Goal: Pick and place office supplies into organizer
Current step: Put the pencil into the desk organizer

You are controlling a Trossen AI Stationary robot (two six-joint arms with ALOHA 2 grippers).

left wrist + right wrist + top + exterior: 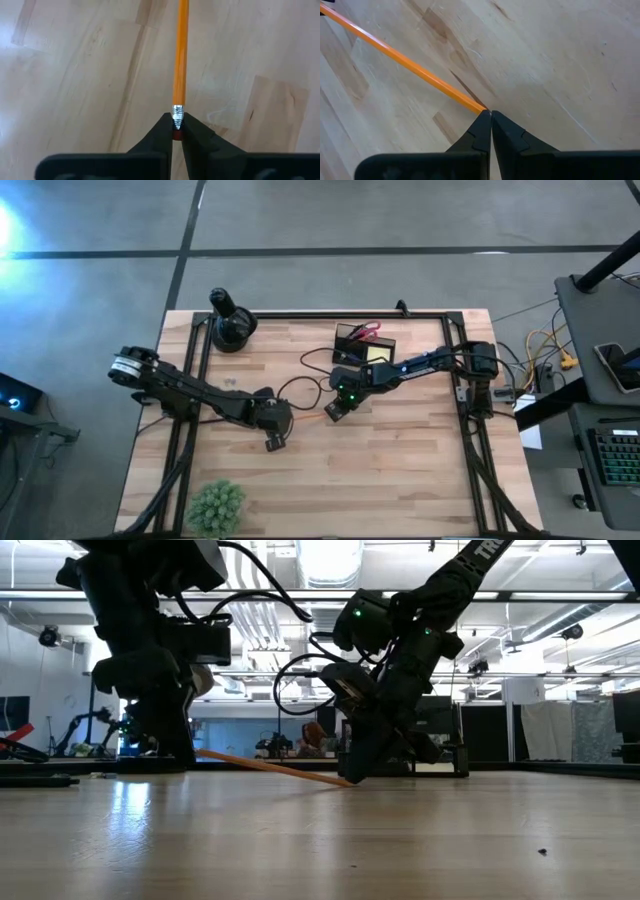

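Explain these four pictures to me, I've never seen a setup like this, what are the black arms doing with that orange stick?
These are two robot arms at a wooden table. One picture looks straight down, one looks level across the tabletop, and two come from cameras on the wrists.

The orange stick is a pencil. The left gripper has its fingers shut on the eraser end. The right gripper has its fingers shut at the other end, so the pencil spans both arms, sloping down toward the right one.

Behind them sits a black organizer holding red-handled scissors and a yellow sticky-note pad. A small green plant stands at the near edge.
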